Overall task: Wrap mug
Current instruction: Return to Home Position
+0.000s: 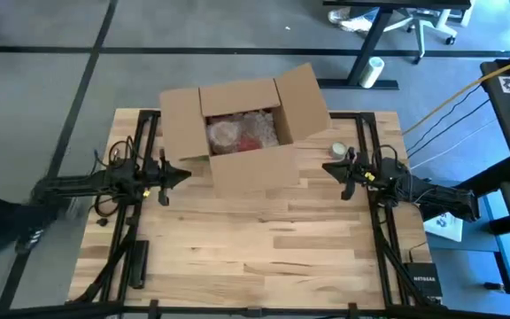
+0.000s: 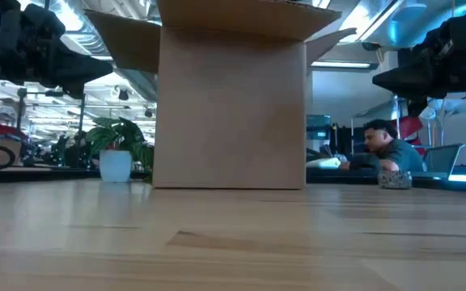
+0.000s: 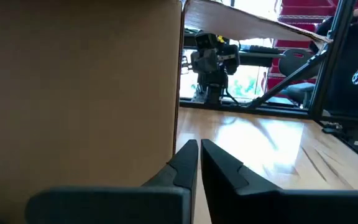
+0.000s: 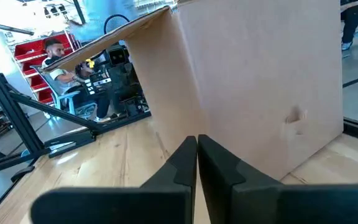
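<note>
Left gripper (image 3: 197, 144) nearest lens, jaws pressed together, empty, just beside cardboard box (image 1: 253, 168) wall. Right gripper (image 4: 196, 140) likewise at opposite side, jaws together, empty. Wrapped mug (image 1: 242, 131) lay inside box, flaps open. Judged: homing should draw each arm straight back from box, slowly, clear of overhanging flaps, so box not nudged.

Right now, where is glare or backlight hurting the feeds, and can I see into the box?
High view: even light, the cardboard box open, the bubble-wrapped bundle inside plainly lit. Low view: bright ceiling lights behind leave the box face dim. Left wrist view: window glare on the table beyond the box. Right wrist view: box wall evenly lit.
</note>
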